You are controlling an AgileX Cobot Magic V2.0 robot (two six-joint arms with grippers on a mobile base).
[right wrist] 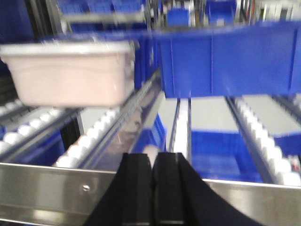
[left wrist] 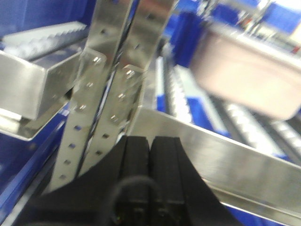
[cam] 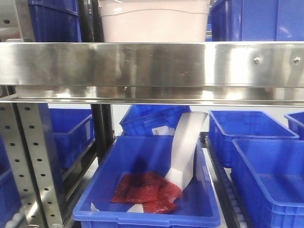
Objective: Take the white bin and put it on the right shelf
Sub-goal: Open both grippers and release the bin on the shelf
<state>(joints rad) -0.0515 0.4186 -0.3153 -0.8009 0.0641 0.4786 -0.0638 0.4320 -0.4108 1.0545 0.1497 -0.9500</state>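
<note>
At about eight o'clock in the front view stand perforated grey steel uprights (cam: 33,161); the broad shiny stainless steel front rail of the right shelf (cam: 152,64) runs across the frame, its two bolts at three o'clock. Behind the rail, at twelve o'clock, the large translucent pinkish-white plastic bin (cam: 154,21) already rests on the shelf's roller lane, a blue plastic bin (cam: 256,19) just beside it at one o'clock. Below, at six o'clock, an open blue tub (cam: 152,190) holds red packets and white paper.

The left gripper (left wrist: 151,155) has its black fingers pressed together, holding nothing, with the white bin at two o'clock, well apart. The right gripper (right wrist: 153,169) is likewise closed and empty in front of the rail, the bin at ten o'clock.

By my judgement the placing is done; what remains calls for drawing both arms clear without catching the rail.
</note>
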